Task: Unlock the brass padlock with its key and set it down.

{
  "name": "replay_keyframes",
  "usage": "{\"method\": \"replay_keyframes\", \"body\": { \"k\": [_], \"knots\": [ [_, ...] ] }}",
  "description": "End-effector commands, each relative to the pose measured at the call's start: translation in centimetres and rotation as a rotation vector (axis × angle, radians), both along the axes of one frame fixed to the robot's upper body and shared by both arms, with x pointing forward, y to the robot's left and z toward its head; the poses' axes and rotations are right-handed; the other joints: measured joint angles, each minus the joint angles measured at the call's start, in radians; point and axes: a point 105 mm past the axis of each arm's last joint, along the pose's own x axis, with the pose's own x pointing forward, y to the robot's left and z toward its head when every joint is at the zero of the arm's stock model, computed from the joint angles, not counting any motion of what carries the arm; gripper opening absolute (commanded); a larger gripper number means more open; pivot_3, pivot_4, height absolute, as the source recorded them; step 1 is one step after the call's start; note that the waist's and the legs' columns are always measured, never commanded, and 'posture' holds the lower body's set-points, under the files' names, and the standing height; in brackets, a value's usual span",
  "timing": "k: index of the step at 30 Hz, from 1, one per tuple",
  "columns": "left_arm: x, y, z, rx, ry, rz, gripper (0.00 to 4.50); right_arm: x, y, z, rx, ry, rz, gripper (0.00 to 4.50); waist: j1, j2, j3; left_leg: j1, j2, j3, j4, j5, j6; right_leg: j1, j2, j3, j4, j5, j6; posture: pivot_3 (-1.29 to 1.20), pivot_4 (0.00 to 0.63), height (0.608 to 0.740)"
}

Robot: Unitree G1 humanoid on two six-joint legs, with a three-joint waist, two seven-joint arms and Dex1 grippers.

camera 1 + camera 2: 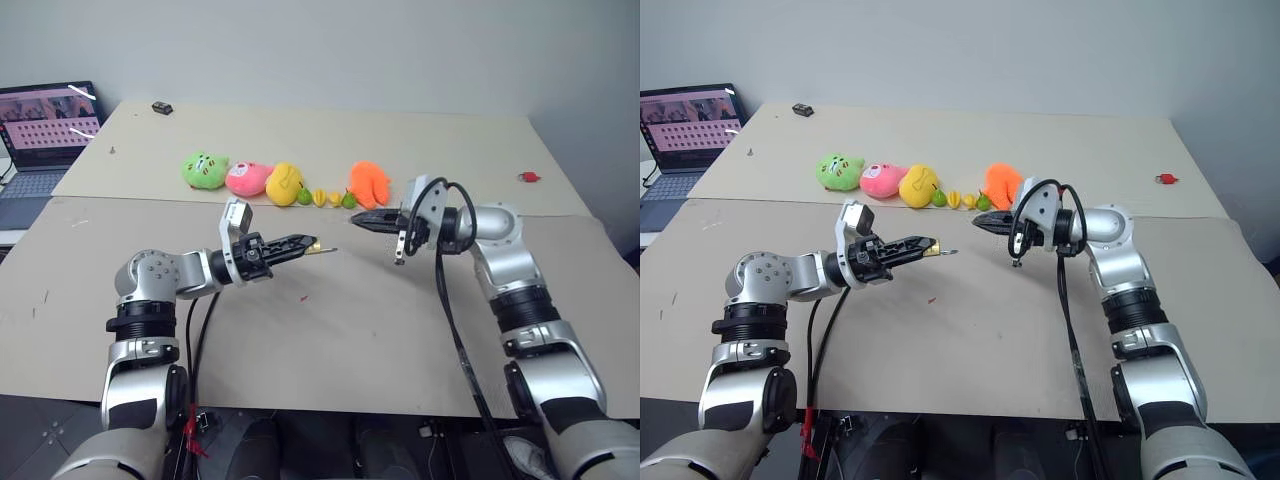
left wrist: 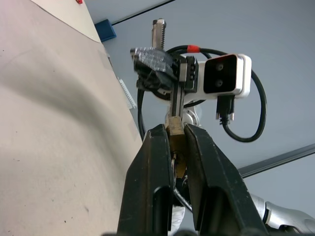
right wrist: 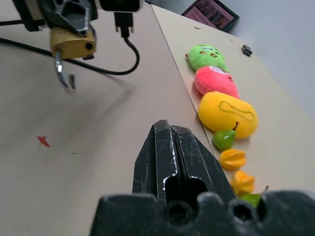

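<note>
The left gripper [image 1: 298, 243] is raised over the middle of the bench [image 1: 330, 340], its two black fingers pinching the brass padlock [image 1: 313, 245] by the body. The padlock's thin silver shackle [image 3: 63, 76] sticks out past the fingertips toward 3 o'clock; in the right wrist view it hangs swung open, its hooked end free of the body. Nothing supports the padlock from below; it is well above the bench.

The right gripper [image 1: 362, 222] sits at about 2 o'clock from the padlock, near it but apart, pointing back at it. Its fingers are pressed tightly together. Whether the key is between them I cannot tell.

Along the seam at 12 o'clock lies a row of toys: a green plush [image 1: 205, 170], a pink plush [image 1: 248, 178], a yellow plush [image 1: 284, 183], some small toy fruits [image 1: 326, 197] and an orange plush [image 1: 368, 183]. A laptop [image 1: 45, 135] stands off the bench at 10 o'clock, and a small red object [image 1: 529, 177] rests at 2 o'clock.
</note>
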Motion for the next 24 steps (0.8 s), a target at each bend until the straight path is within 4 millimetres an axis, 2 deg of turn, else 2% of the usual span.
{"method": "replay_keyframes", "body": {
  "k": [1,5,13,17,24],
  "knots": [
    [-0.2,0.1,1.3,-0.034,-0.040,-0.016,0.00,-1.6,1.3,0.7,0.029,-0.014,0.082,0.03,0.000,0.000,0.000,0.000,0.000,0.000,0.000,0.000,0.000,0.000,0.000,0.000,0.000,0.000,0.000,0.00,0.150,0.722],
    [-0.1,0.1,1.3,-0.033,-0.042,-0.011,0.00,-3.4,2.3,0.7,0.034,0.016,0.169,0.03,-0.001,0.000,0.000,0.000,0.000,0.000,0.000,0.000,0.000,0.000,0.000,0.000,0.000,0.000,0.000,0.00,0.150,0.722],
    [0.0,0.2,1.3,-0.037,-0.042,-0.004,0.00,-3.7,2.2,1.1,0.033,0.026,0.170,0.03,0.001,0.000,0.000,0.000,0.000,0.000,0.000,0.000,0.000,0.000,0.000,0.000,0.000,0.000,0.000,0.00,0.150,0.722],
    [0.0,0.2,1.3,-0.042,-0.041,-0.002,0.00,-3.2,1.8,1.7,0.036,0.016,0.144,0.03,0.001,0.000,0.000,0.000,0.000,0.000,0.000,0.000,0.000,0.000,0.000,0.000,0.000,0.000,0.000,0.00,0.150,0.722],
    [-1.0,0.7,1.1,-0.021,-0.037,-0.029,0.00,-2.0,0.1,-1.3,-0.118,-0.019,0.081,0.03,0.001,0.000,0.000,0.000,0.000,0.000,0.000,0.000,0.000,0.000,0.000,0.000,0.000,0.000,0.000,0.00,0.150,0.722]
  ]
}}
